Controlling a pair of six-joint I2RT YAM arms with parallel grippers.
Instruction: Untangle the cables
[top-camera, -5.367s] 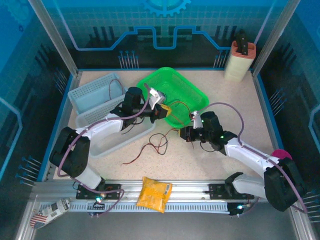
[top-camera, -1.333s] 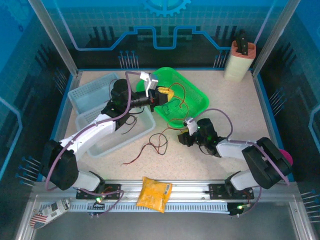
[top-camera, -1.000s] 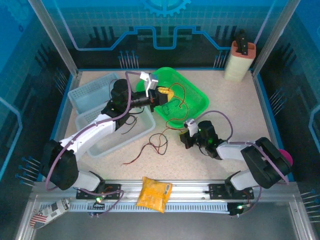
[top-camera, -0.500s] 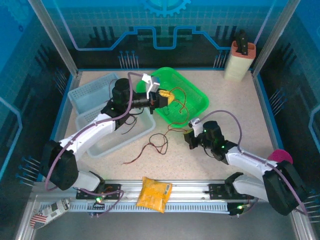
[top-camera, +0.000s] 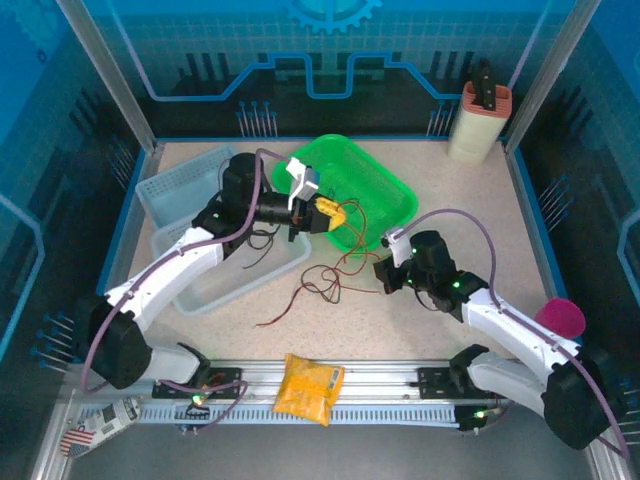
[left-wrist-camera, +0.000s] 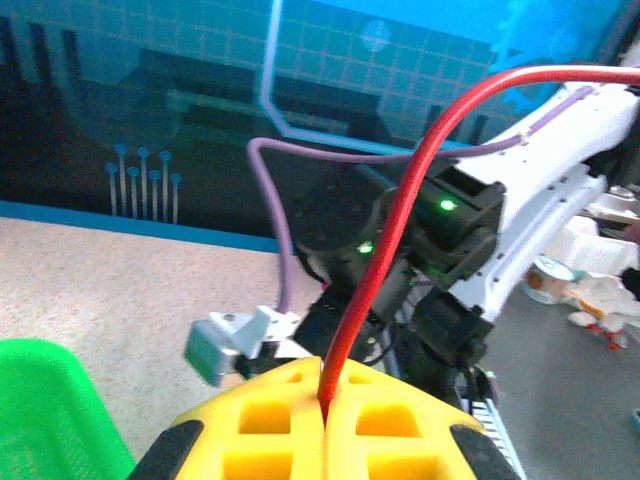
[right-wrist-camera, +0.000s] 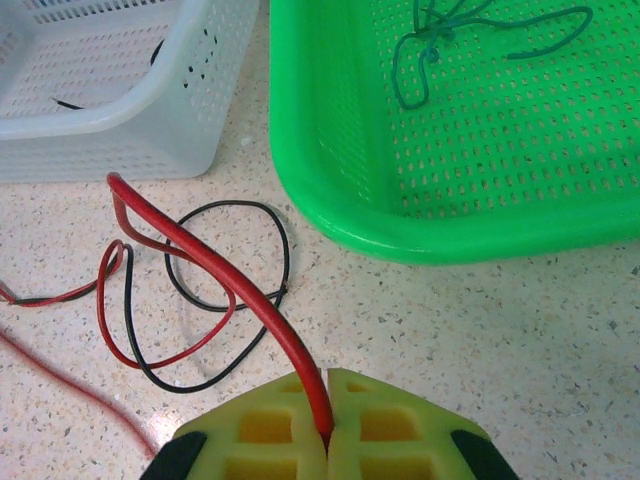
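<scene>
Left pincer (left-wrist-camera: 325, 405) clamped shut on arched red wire (left-wrist-camera: 400, 230); right pincer (right-wrist-camera: 328, 405) pinched shut on red wire too. Thin glossy red and black wire (right-wrist-camera: 286, 250) loops on speckled worktop (right-wrist-camera: 500, 330), green wire (right-wrist-camera: 432, 25) inside perforated green basket (right-wrist-camera: 420, 240).

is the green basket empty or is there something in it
Not empty: a dark green cable lies tangled inside the basket.

thin red wire (right-wrist-camera: 215, 262): arcs up off speckled tabletop (right-wrist-camera: 500, 320), thinner red loops beside it | thin black wire (right-wrist-camera: 235, 205): flat loop, crossing the red | thin dark green wire (right-wrist-camera: 432, 30): bunched inside green mesh basket (right-wrist-camera: 330, 150)
</scene>
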